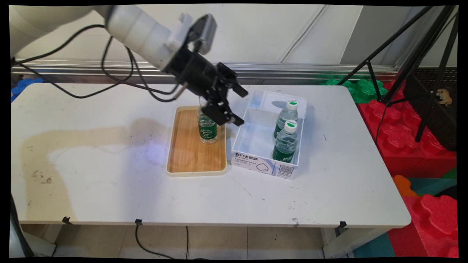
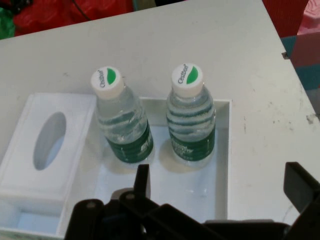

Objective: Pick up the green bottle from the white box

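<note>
The pincer (image 1: 226,109) — fingers spread, gripping nothing — hangs just beside the bottle (image 1: 207,128) standing on the wooden tray (image 1: 190,153).

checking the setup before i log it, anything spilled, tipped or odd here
Nothing tipped or spilled. One bottle stands upright on the wooden tray, with the open tool by its top. Two bottles stand upright in the white box. The only oddity is a brownish stain on the table's left side.

White tubular arm (image 1: 135,27), grey camera module (image 1: 204,31) at wrist, black gripper (image 1: 228,106) with angular linkage and two black fingers (image 1: 219,113), loose black cables (image 1: 109,69).
</note>
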Controlling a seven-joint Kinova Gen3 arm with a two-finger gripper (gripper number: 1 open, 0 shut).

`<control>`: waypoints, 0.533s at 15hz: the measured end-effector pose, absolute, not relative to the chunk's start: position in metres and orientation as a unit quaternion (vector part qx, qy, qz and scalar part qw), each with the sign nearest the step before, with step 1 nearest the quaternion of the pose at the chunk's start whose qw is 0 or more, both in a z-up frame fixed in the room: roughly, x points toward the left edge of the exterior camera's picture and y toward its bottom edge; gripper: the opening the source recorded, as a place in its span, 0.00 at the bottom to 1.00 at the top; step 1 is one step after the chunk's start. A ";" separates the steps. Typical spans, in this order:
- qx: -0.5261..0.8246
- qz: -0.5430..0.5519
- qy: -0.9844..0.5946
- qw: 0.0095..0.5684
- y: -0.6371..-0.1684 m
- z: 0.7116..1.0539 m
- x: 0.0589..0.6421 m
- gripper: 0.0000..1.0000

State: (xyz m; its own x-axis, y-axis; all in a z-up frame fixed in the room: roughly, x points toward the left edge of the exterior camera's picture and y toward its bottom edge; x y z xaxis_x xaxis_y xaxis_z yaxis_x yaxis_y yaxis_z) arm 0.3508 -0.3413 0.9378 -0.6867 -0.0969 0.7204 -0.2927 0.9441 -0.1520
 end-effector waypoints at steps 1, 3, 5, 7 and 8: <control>0.105 0.127 -0.911 0.378 -0.345 0.933 0.342 1.00; 0.103 0.123 -0.914 0.373 -0.353 0.923 0.327 1.00; 0.101 0.117 -0.917 0.367 -0.361 0.911 0.312 1.00; 0.101 0.113 -0.919 0.363 -0.367 0.902 0.302 1.00; 0.101 0.110 -0.920 0.361 -0.370 0.897 0.297 1.00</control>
State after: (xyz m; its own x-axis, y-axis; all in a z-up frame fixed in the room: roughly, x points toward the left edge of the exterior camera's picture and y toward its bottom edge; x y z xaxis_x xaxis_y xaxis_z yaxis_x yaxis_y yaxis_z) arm 0.2969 -0.3701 0.8966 -0.7189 -0.1068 0.6868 -0.2662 0.9551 -0.1302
